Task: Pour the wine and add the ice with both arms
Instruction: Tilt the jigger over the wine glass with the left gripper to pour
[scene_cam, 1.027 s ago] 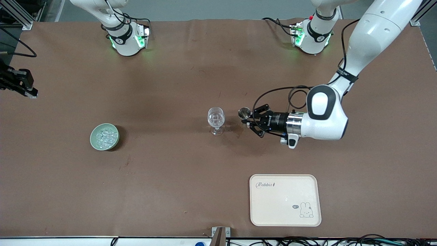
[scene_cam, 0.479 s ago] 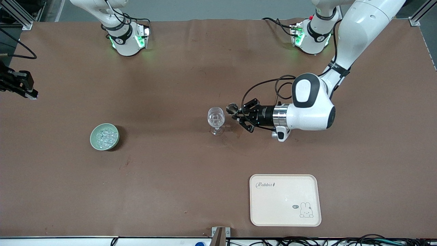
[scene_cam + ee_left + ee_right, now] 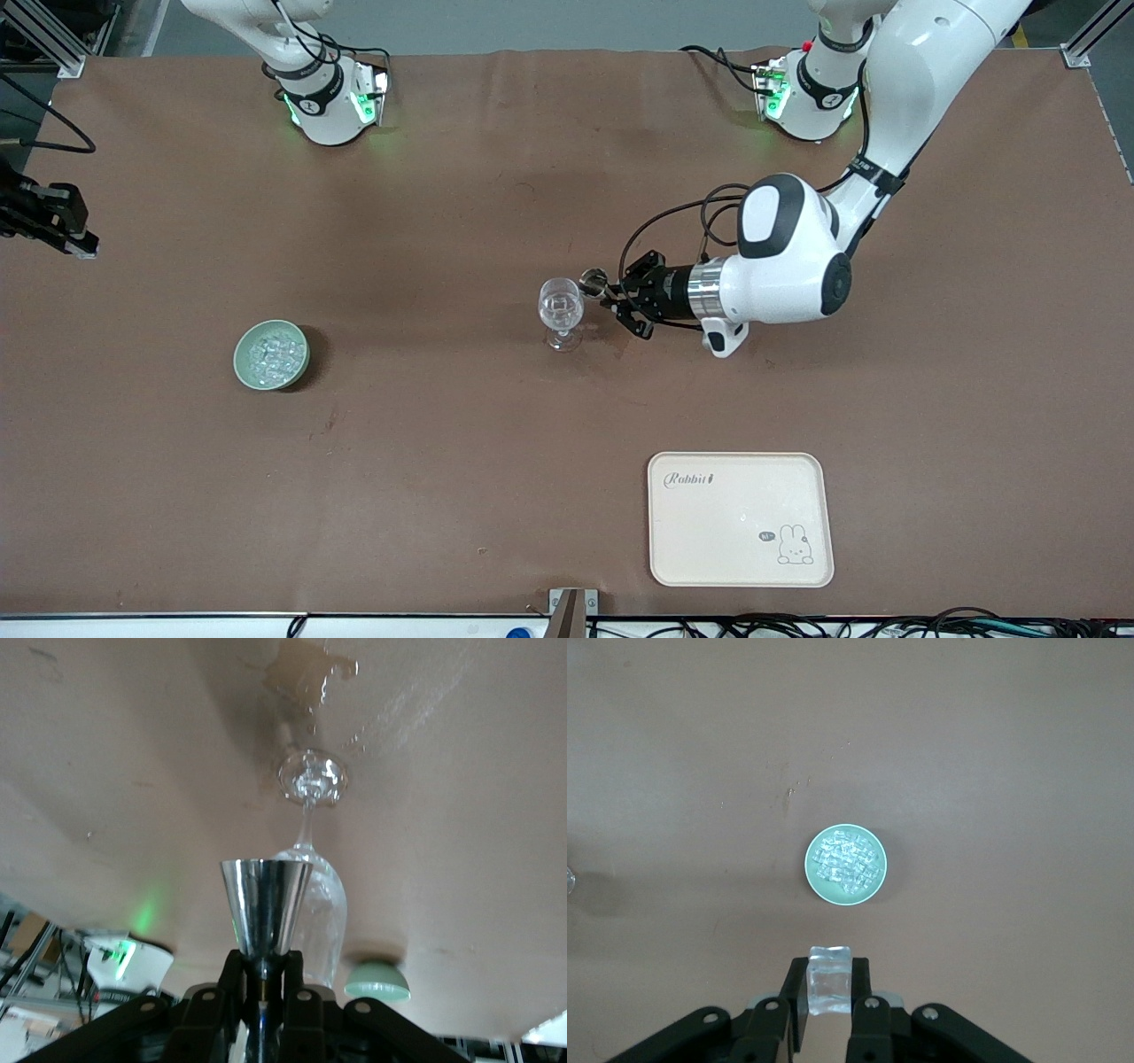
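A clear stemmed glass (image 3: 561, 306) stands mid-table. My left gripper (image 3: 611, 297) lies sideways beside it, shut on a small metal cup (image 3: 594, 282) whose mouth is at the glass rim. In the left wrist view the cup (image 3: 264, 899) sits just in front of the glass (image 3: 323, 904), with the left gripper (image 3: 264, 961) clamped on its narrow base. Any wine is hidden inside the cup. My right gripper (image 3: 830, 970) is shut on one ice cube (image 3: 830, 979), high over the pale green bowl (image 3: 808, 864) of ice (image 3: 847, 859). It is at the left edge of the front view.
The green bowl (image 3: 241, 365) stands toward the right arm's end of the table. A cream tray (image 3: 740, 567) lies nearer the front camera than the glass. A wet stain (image 3: 306, 669) marks the cloth by the glass foot. The black thing at the table edge is my right gripper.
My left arm has carried the metal cup toward the glass, from a gap away to right at its rim. The bowl, glass and tray have not moved.
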Robot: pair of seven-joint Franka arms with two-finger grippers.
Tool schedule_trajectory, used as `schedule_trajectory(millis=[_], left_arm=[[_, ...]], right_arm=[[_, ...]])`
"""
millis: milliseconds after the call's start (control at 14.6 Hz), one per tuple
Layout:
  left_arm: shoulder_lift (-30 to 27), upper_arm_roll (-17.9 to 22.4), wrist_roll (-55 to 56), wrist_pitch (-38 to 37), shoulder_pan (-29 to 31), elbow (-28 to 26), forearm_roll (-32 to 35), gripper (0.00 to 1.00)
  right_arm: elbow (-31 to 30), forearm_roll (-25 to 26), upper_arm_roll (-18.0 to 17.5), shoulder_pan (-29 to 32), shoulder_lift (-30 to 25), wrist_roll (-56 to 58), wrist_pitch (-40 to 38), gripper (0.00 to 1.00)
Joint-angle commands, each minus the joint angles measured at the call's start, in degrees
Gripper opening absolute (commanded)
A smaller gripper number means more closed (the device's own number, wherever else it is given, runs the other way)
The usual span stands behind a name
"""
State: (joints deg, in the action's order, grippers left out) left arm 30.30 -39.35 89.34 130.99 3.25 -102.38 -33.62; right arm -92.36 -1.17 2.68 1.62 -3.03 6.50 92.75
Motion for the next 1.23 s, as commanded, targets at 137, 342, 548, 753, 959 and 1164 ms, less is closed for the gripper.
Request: schedule_trajectory(millis=[137,342,548,753,959,1164], left_arm=[[-1.65,0.24,9.17,1.38,-2.54,0.25,7.51,0.01],[-1.82,0.24,13.74,1.38,-3.51,0.95,11.46,0.01],[-1.65,0.23,17.97,1.38,-4.48,1.65,14.98,0.01],[-1.65,0.32,21.39,1.38,-6.15,2.09,17.35,0.01],[-1.38,0.41,26.84,1.38,-6.50,3.32,22.10,0.01],[-1.30,0.41,28.44,1.29,-6.94,3.68,24.04,0.01]], right_arm=[[0.87,-0.77,-0.22,0.31,0.31,-0.09,-0.46,0.05],[0.87,-0.77,-0.22,0.14,0.31,-0.09,-0.37,0.05],[0.87,-0.77,-0.22,0.14,0.31,-0.18,-0.37,0.05],[0.87,-0.77,-0.30,0.14,0.31,-0.18,-0.37,0.05],[0.78,-0.77,-0.30,0.14,0.31,-0.18,-0.46,0.05],[0.69,-0.77,-0.22,0.14,0.48,-0.18,-0.46,0.05]])
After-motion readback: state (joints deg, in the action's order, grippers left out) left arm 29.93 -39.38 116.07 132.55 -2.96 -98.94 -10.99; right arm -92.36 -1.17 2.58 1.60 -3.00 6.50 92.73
